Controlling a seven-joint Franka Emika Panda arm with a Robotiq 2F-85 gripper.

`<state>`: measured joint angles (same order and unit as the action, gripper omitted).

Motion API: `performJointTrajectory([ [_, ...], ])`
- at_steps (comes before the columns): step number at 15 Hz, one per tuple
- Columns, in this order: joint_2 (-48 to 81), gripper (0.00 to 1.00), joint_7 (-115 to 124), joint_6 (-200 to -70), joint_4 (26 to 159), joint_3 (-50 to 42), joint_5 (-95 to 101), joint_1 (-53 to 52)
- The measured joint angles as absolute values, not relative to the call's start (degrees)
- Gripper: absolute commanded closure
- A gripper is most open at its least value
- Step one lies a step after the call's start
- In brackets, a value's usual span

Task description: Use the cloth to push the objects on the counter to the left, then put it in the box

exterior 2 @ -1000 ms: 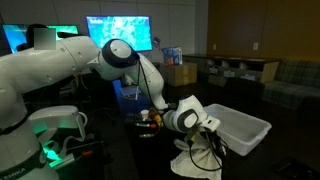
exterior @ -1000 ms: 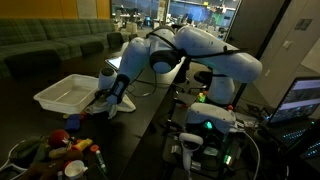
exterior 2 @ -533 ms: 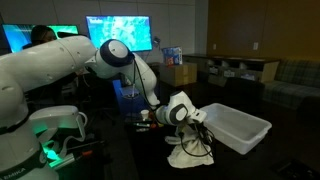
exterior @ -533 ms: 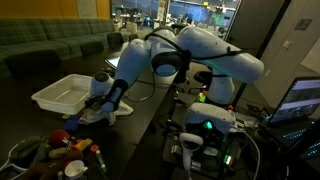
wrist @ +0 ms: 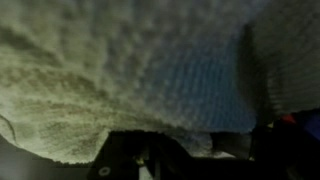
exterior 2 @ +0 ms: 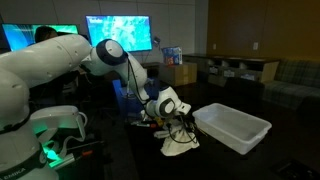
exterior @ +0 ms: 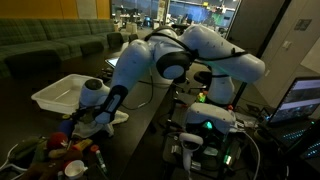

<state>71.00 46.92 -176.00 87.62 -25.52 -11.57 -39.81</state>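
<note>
My gripper (exterior: 88,122) is low on the dark counter and shut on the white cloth (exterior: 103,122). In an exterior view the cloth (exterior 2: 182,146) trails on the counter under the gripper (exterior 2: 172,122). A pile of small colourful objects (exterior: 62,148) lies just beside the gripper, and it shows again in an exterior view (exterior 2: 148,122). The white box (exterior: 62,93) stands behind the gripper; it is also in an exterior view (exterior 2: 233,127). The wrist view is filled by the cloth's knobbly weave (wrist: 130,70); the dark fingers show along the bottom.
The white box's rim (exterior 2: 205,112) is close to the arm. Green-lit equipment (exterior: 205,125) and cables stand beside the counter. A robot base with green light (exterior 2: 55,135) stands at the counter's end.
The gripper has slid with the cloth across the counter, away from the box and towards the pile of objects, and now sits right beside them.
</note>
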Motion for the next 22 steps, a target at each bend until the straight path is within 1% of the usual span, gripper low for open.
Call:
performJointTrajectory([
  [10, 68.3, 0.92, 46.45, -176.02, 87.57, -20.02, -11.56, -42.73],
  [16, 66.38, 0.92, 44.02, -176.83, 88.6, -20.42, -11.49, -43.0],
  [18, 64.54, 0.92, 39.83, -177.42, 90.28, -18.72, -11.13, -40.59],
  [20, 60.88, 0.92, 32.46, -179.37, 93.32, -13.26, -10.07, -35.01],
  [22, 55.6, 0.92, 23.84, -181.2, 97.81, -5.76, -9.24, -27.3],
])
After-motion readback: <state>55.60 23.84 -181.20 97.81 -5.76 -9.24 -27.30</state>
